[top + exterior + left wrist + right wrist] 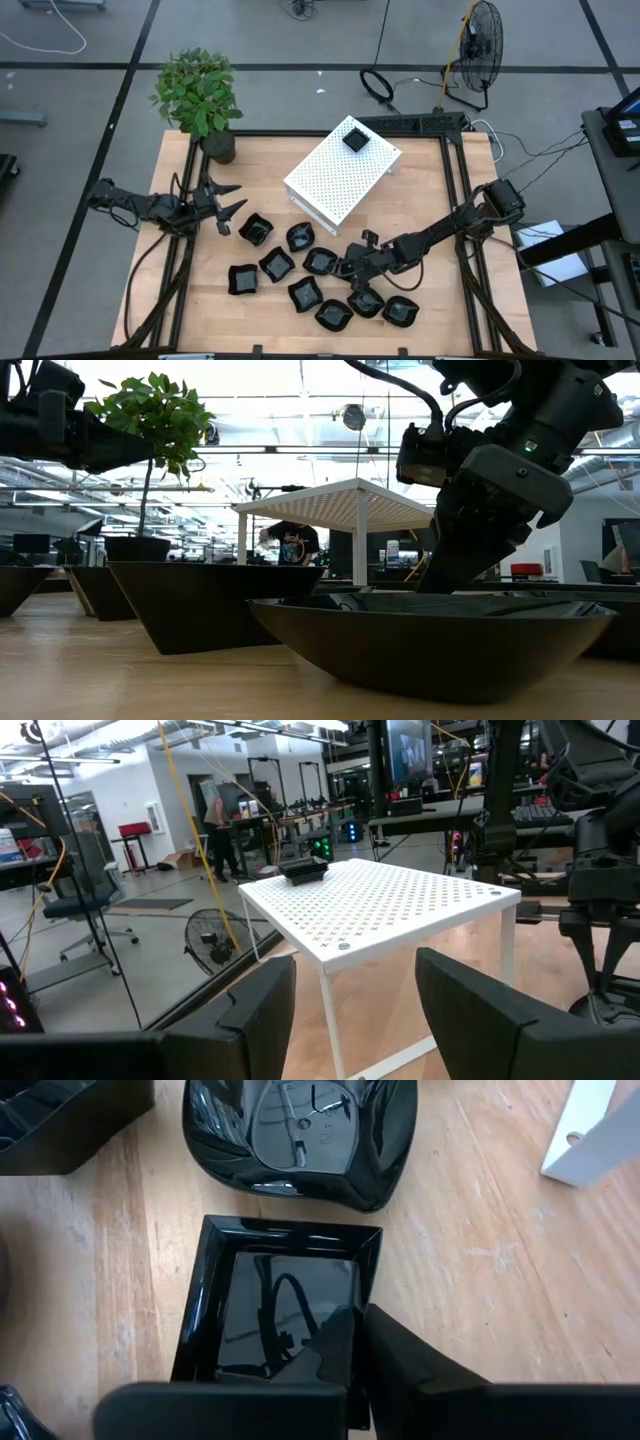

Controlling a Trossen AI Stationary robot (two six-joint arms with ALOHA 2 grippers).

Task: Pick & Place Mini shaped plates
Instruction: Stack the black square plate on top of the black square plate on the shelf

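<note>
Right gripper [349,268] low over the pale wooden table [420,190], in the middle of the cluster of small glossy black dishes [300,280] — fingers drawn together on the rim of a small square glossy black plate [275,1300], one dark finger [410,1360] inside the plate's near edge. Plate flat on the wood, not lifted as far as can be seen. Just beyond it in the right wrist view, a larger glossy black dish with a rounded, wavy rim [300,1135], close to the square plate but apart from it.

Rest of the dishes spread over the front half of the table, side by side in a loose group, some square, some petal-rimmed. One more small square black dish [355,138] on top of the white perforated box [340,175], near the box's far corner; box standing behind the cluster, turned at an angle.

Left gripper [222,201] held above the table's left side, near the potted green plant [197,95] — fingers [255,1020] spread wide, nothing between them, pointed toward the white box.

In the low view, a wide dark dish [430,640] right in front, right arm coming down behind it.
</note>
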